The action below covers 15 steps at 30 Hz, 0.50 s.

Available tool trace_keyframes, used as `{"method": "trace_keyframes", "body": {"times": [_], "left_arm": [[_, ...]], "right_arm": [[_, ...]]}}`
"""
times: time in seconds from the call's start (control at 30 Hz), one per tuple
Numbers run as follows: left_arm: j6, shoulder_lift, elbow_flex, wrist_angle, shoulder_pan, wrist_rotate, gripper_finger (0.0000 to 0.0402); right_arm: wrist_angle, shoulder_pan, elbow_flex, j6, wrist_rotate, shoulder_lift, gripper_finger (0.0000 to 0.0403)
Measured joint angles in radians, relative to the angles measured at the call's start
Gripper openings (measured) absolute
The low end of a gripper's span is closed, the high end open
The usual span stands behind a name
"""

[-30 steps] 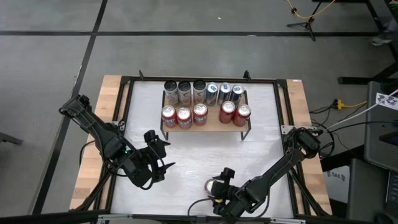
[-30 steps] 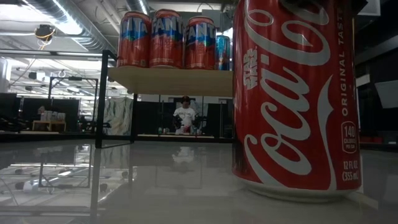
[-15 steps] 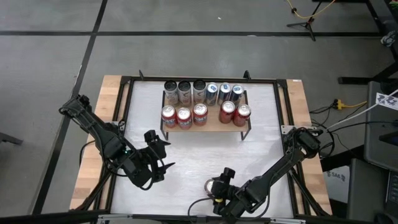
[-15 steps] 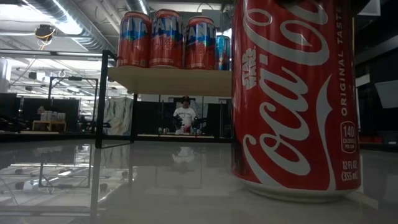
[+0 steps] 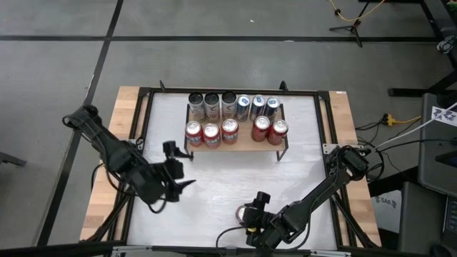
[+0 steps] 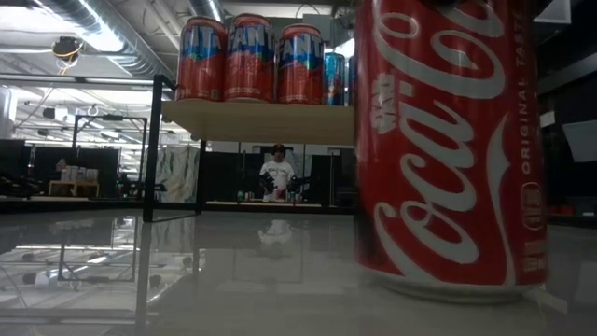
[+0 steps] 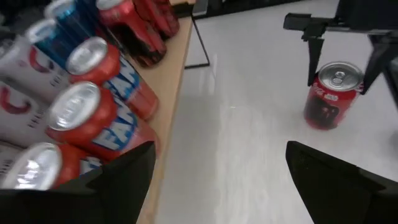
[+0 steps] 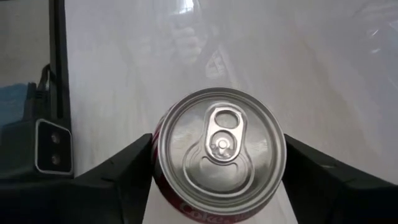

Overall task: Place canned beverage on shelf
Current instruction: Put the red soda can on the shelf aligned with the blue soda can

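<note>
cola can [image 6: 448,149]: top cut off, label blurred | shelf [image 7: 169,68]: cans blurred, partly cropped

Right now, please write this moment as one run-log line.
right gripper: fingers on both sides of Coca-Cola can | can: upright on table | left gripper: open, empty | shelf: eleven cans

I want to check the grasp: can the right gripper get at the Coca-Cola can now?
Probably yes. The right gripper is already over the upright Coca-Cola can, a finger at each side, the can between them.
</note>
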Motion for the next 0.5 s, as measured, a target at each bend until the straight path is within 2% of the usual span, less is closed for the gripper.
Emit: {"method": "trace_keyframes", "body": {"times": [0.33, 0.43, 0.5], "left_arm": [[0.083, -0.266, 0.000, -0.091, 0.005, 0.039, 0.0352], [0.090, -0.354, -0.046, -0.091, -0.008, 0.028, 0.0352], [0.090, -0.426, -0.118, -0.058, -0.019, 0.027, 0.0352]], "right_arm": [[-0.024, -0.059, -0.002, -0.132, -0.071, -0.044, 0.0280], [-0.034, -0.086, -0.002, -0.190, -0.111, -0.046, 0.0277], [-0.034, -0.101, -0.002, -0.224, -0.139, -0.047, 0.0277]]}}
